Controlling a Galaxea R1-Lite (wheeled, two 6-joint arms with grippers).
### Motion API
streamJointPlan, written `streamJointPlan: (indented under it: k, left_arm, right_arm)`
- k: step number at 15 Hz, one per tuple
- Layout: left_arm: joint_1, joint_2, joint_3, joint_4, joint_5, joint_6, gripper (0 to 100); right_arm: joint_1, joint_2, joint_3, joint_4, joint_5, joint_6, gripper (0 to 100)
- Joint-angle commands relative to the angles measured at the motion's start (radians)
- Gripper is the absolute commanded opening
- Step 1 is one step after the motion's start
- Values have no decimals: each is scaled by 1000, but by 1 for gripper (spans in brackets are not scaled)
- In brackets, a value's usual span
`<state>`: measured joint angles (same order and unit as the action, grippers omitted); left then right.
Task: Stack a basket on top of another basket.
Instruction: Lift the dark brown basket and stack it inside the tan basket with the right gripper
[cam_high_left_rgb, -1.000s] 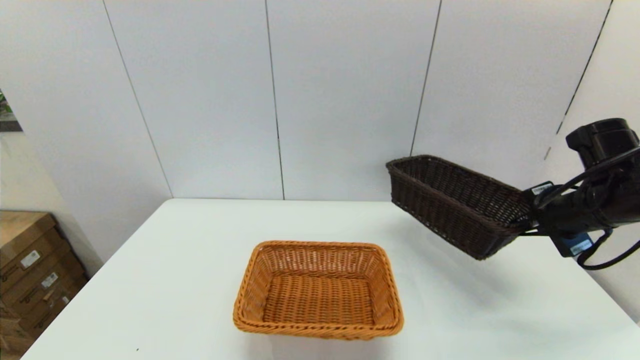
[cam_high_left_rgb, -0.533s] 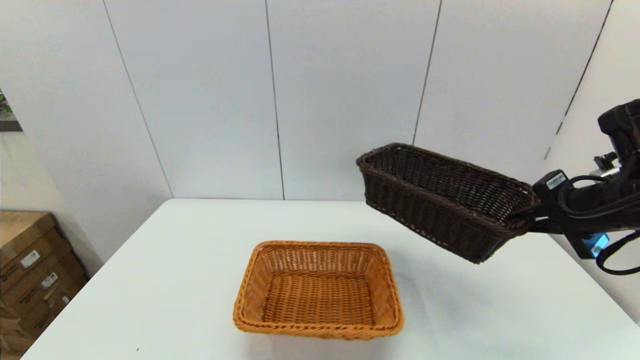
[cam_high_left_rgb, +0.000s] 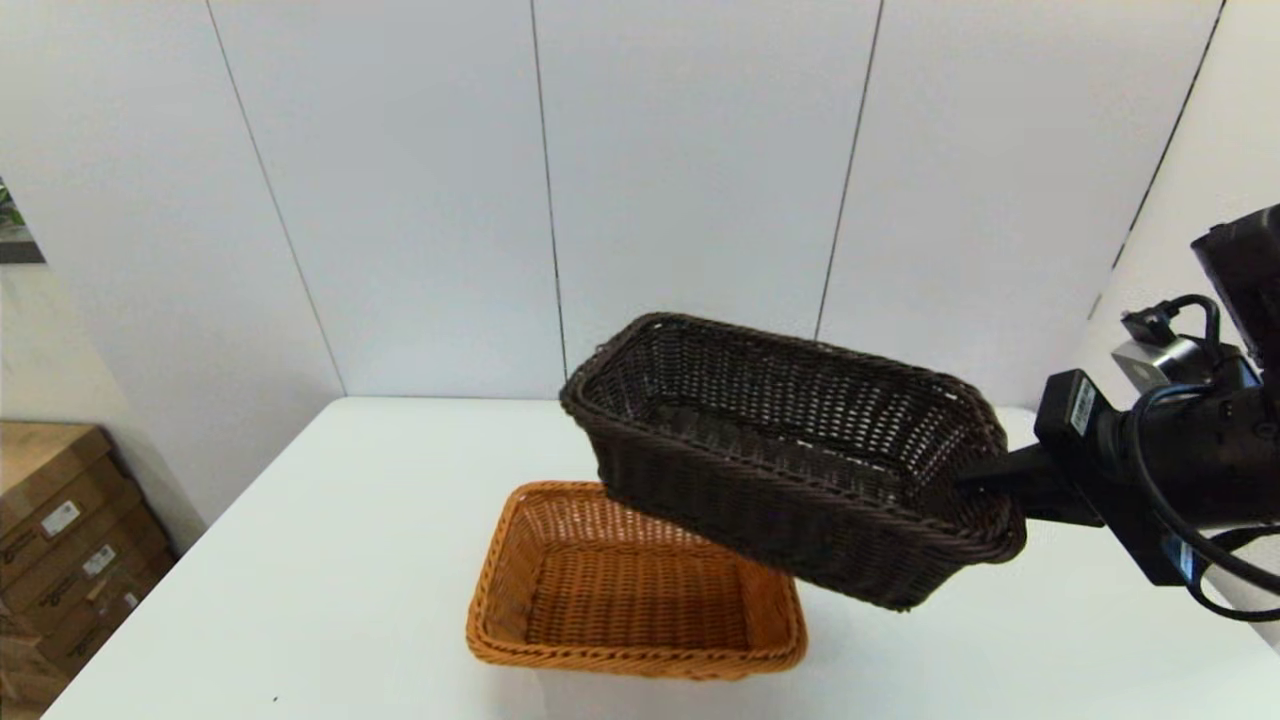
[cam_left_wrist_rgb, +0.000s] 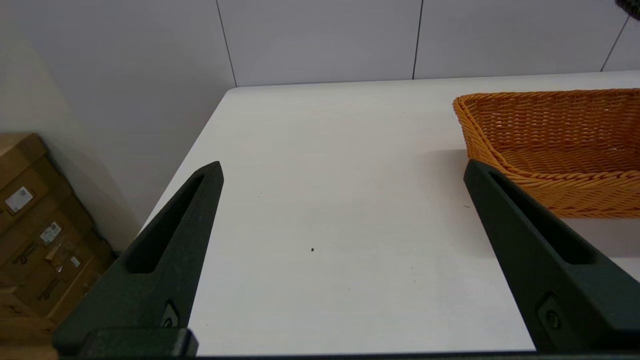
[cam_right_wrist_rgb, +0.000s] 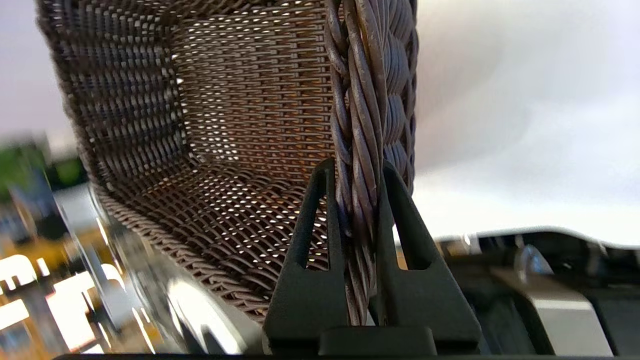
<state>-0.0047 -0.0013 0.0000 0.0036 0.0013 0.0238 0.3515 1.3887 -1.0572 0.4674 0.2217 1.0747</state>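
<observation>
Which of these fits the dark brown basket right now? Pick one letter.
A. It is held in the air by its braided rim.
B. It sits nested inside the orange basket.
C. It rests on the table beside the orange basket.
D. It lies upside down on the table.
A: the right gripper pinches the braided rim of the dark brown basket, which hangs tilted in the air above the orange basket.

dark brown basket (cam_high_left_rgb: 790, 470): near-black wicker, tight weave low on wall, open weave above showing light through gaps, thick braided rim in same dark brown. orange basket (cam_high_left_rgb: 640, 600): orange-tan wicker, horizontal ribbed weave on floor, braided rim of like colour. table (cam_high_left_rgb: 330, 560): plain white, unpatterned. left gripper (cam_left_wrist_rgb: 345, 170) and right gripper (cam_right_wrist_rgb: 356, 172): matte black fingers. cardboard boxes (cam_high_left_rgb: 60, 540): brown, small white labels. wall panels (cam_high_left_rgb: 420, 190): pale grey, thin dark seams.
</observation>
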Motion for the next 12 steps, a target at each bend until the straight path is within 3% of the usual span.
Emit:
streamJointPlan:
  k: [1,5,7,12]
  left_arm:
    - [0,0,2,1,0,1,100]
    - [0,0,2,1,0,-1,100]
    - [0,0,2,-1,0,1,100]
    - [0,0,2,1,0,1,100]
  right_arm:
    - [158,-40,8,-3,50,-7,0]
    - [227,-13,3,-18,85,-76,0]
    - [251,6,5,-39,111,-81,0]
    - [250,90,3,-89,111,-82,0]
